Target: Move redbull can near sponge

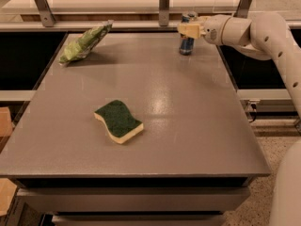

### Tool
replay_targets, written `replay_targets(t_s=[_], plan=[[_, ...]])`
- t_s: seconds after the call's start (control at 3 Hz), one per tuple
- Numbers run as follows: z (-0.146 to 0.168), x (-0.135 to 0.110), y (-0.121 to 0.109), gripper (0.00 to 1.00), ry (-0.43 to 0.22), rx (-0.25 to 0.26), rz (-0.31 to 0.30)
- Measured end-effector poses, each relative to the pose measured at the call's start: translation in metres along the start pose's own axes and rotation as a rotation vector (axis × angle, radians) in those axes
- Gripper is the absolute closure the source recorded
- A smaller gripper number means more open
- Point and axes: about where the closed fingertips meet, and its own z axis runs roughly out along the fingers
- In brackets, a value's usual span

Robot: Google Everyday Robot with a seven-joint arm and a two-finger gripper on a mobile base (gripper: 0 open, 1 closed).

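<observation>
- One redbull can [186, 45], standing upright at the far edge of the surface [197, 135].
- One sponge [118, 121], green side up, near the middle.
- One green snack bag [84, 42], at the far left corner.
- One surface carrying all three things.
- One arm [263, 32] with one gripper [187, 29], at the upper part of the can.

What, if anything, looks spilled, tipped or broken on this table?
Nothing stands out. The can stands upright at the far right with the gripper at its upper part, the sponge lies flat in the middle, and the bag lies crumpled at the far left.
</observation>
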Motion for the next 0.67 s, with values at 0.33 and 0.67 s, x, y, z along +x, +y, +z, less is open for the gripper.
replay_targets(t_s=[0.33, 0.67], plan=[[-0.005, -0.004, -0.003, 1.0, 0.008, 0.005, -0.007], [-0.015, -0.011, 0.0, 1.0, 0.005, -0.004, -0.006]])
